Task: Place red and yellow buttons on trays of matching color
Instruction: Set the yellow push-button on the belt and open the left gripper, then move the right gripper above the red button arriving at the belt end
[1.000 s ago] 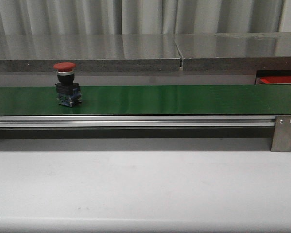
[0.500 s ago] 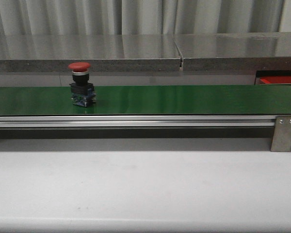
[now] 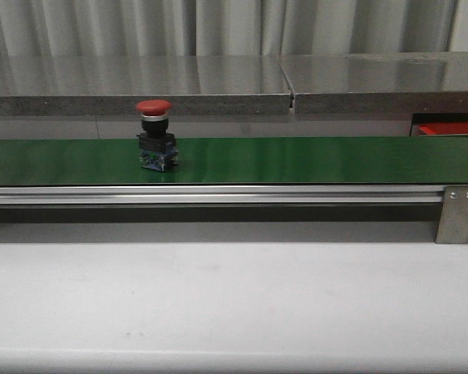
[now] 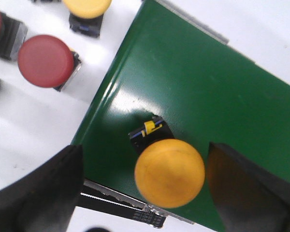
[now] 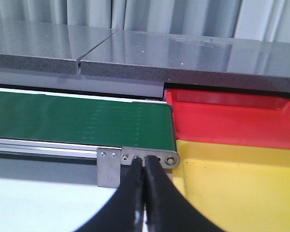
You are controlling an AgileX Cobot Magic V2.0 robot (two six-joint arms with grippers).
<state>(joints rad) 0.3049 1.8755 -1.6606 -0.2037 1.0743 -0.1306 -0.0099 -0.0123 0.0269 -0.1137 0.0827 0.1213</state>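
Between the spread fingers of the left gripper, straddling a yellow button on the green belt; right gripper pinched empty; left one opening and moving in to grasp the button.

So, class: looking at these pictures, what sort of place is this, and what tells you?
Probably a lab mock-up of a factory sorting line. A green conveyor belt carries a red push button, and a red tray and a yellow tray wait at the belt's end.
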